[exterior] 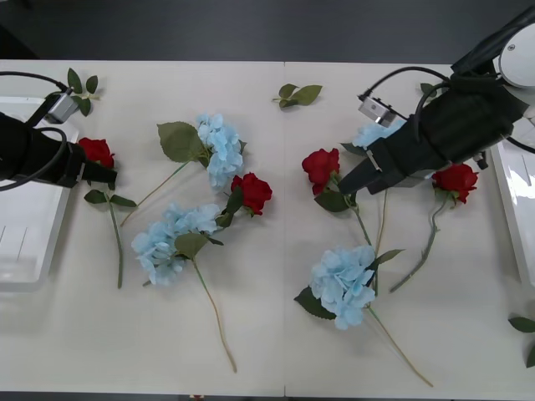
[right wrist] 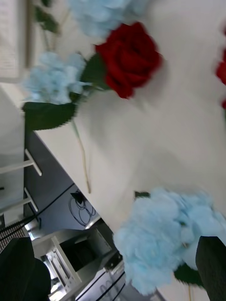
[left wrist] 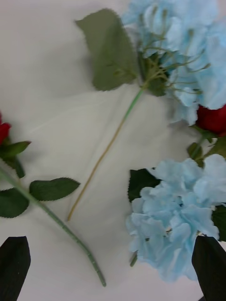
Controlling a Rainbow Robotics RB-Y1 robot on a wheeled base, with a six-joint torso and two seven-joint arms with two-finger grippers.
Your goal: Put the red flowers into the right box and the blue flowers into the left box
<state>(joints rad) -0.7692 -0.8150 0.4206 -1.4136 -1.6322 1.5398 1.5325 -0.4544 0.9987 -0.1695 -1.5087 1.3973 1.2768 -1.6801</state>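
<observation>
Red flowers lie on the table: one rose [exterior: 96, 150] at the far left, one [exterior: 252, 192] in the middle, one [exterior: 320, 164] right of centre and one [exterior: 456, 178] at the right. Blue flowers lie among them [exterior: 221, 146], [exterior: 167, 238], [exterior: 343, 284]; a further one [exterior: 372, 132] is partly under my right arm. My left gripper [exterior: 99, 174] is open beside the leftmost rose, whose stem [left wrist: 52, 221] runs between its fingers. My right gripper [exterior: 355, 182] is open just right of the centre-right rose. The left box [exterior: 25, 225] and right box [exterior: 518, 209] sit at the table's ends.
Loose green leaf sprigs lie at the back left [exterior: 81, 83], back centre [exterior: 299, 94] and front right [exterior: 527, 326]. Long stems trail toward the table's front edge. Bare table shows at the front left and between the flower groups.
</observation>
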